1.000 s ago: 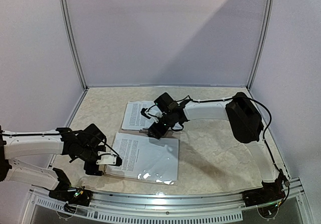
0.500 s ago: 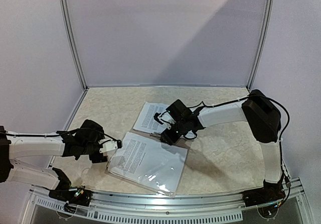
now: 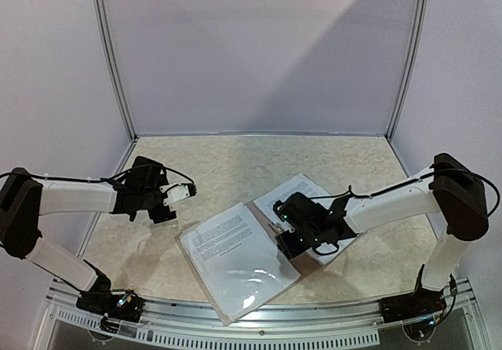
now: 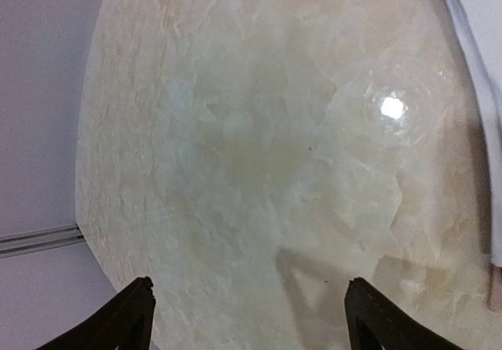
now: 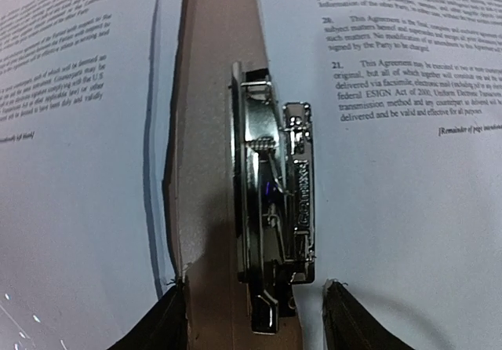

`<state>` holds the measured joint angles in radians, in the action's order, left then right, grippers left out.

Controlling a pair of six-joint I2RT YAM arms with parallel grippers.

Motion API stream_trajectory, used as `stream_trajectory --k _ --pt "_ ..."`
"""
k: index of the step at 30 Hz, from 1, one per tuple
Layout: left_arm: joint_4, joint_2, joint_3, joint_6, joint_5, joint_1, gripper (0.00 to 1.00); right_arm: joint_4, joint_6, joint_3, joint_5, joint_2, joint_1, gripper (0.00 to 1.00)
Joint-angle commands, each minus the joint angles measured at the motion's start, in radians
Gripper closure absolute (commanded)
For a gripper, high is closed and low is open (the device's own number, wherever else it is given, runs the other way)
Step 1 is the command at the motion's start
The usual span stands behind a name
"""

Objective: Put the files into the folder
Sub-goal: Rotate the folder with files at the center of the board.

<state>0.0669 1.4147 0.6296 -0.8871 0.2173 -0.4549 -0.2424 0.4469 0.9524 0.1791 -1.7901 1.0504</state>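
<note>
**Item 1. Right tool** [image 5: 252, 322]: jaws partly spread, gripping nothing. Its two dark fingers stand either side of a shiny metal clip [image 5: 274, 209], which lies lengthwise straight ahead of the tool. The left finger is over tan cardboard, clear of the clip. The right finger is just beside the clip's edge, and whether it touches cannot be told.

**Item 2. Folder** [image 5: 205, 130]: directly under the right tool, lying open and flat on the table. Its tan spine strip runs away from the tool, with the clip fixed along it.

**Item 3. Files** [image 5: 408, 146]: white sheets of dense black print on both sides of the right tool, one on each leaf of the folder. The sheet on the tool's left carries small bright glints near its close corner.

**Item 4. Left tool** [image 4: 251, 322]: jaws wide, nothing between them. Below and ahead of it is the beige marbled table [image 4: 235, 146]. The folder lies apart from this tool, on the side toward the right arm.
</note>
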Motion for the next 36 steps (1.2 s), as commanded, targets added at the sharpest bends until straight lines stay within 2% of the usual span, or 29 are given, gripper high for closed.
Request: stream_trajectory --k 1,6,10,13,19,24,30,36 --pt "0.184 -0.013 0.049 0.04 -0.149 0.01 0.15 -0.309 0.23 -0.06 0.025 0.028 0.092 0.4" --pt "0.368 -0.069 0.04 0.055 -0.231 0.007 0.15 -0.429 0.182 0.084 0.051 0.073 0.114 0.35" --pt "0.439 -0.147 0.008 0.08 -0.262 0.002 0.15 -0.531 0.092 0.278 0.146 0.007 0.104 0.35" --pt "0.47 -0.21 -0.021 0.103 -0.28 -0.003 0.14 -0.546 0.053 0.365 0.156 -0.052 0.071 0.44" --pt "0.48 -0.291 -0.089 0.127 -0.26 -0.017 0.14 -0.479 0.033 0.41 0.129 -0.12 0.003 0.67" --pt "0.477 -0.293 -0.11 0.135 -0.249 -0.022 0.14 -0.45 -0.01 0.43 0.062 -0.189 -0.007 0.72" --pt "0.446 -0.247 -0.115 0.145 -0.261 -0.026 0.14 -0.464 0.0 0.403 0.109 -0.221 -0.007 0.73" --pt "0.433 -0.185 -0.107 0.145 -0.24 -0.027 0.14 -0.441 -0.009 0.388 0.092 -0.229 -0.007 0.88"
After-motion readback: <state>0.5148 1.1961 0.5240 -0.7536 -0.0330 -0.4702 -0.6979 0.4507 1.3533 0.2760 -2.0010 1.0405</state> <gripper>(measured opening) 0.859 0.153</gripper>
